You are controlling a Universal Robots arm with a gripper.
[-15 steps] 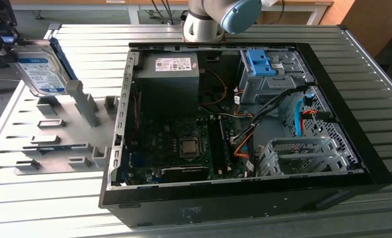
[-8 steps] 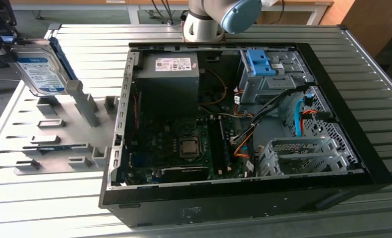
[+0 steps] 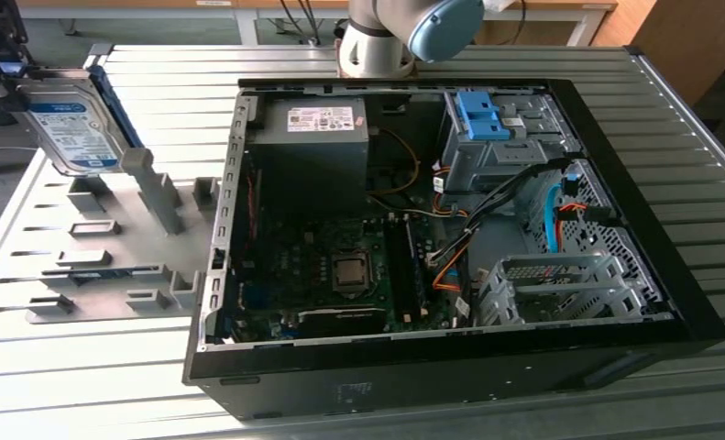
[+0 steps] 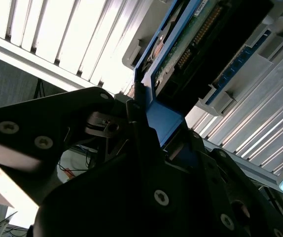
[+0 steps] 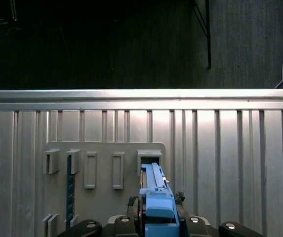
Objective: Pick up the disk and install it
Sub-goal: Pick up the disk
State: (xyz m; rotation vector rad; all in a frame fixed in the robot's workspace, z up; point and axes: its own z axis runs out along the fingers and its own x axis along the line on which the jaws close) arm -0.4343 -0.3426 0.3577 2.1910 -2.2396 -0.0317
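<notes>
Disk [image 3: 75, 128] and gripper [image 3: 5, 71], exterior view. We find the disk standing on edge at the upper left of the frame, its white-and-blue label facing us, over the far end of the grey fixture plate [image 3: 93, 266]. The gripper meets the disk's upper corner at the frame's left edge. A joint of the arm [image 3: 393, 32], with a pale blue cap, sits at top centre behind the open computer case [image 3: 460, 380], which fills the middle and right. Case and plate rest on a slatted metal table [image 3: 117, 385].

Second wrist view. We look along the black gripper [image 4: 167, 136] at the disk [image 4: 181, 44], whose circuit-board side is turned to us. Its blue side rail [image 4: 163, 123] lies between the two jaws, which are closed against it.

First wrist view. We see the blue side rail [image 5: 156, 195] edge-on, clamped between the jaws of the gripper [image 5: 157, 210], so the disk is gripped by that rail. Beneath lies the fixture plate [image 5: 102, 197] with its upright posts and slots, on the table [image 5: 230, 163]. Beyond the table's far edge are a dark floor [image 5: 107, 44] and hanging cables [image 5: 208, 34].
</notes>
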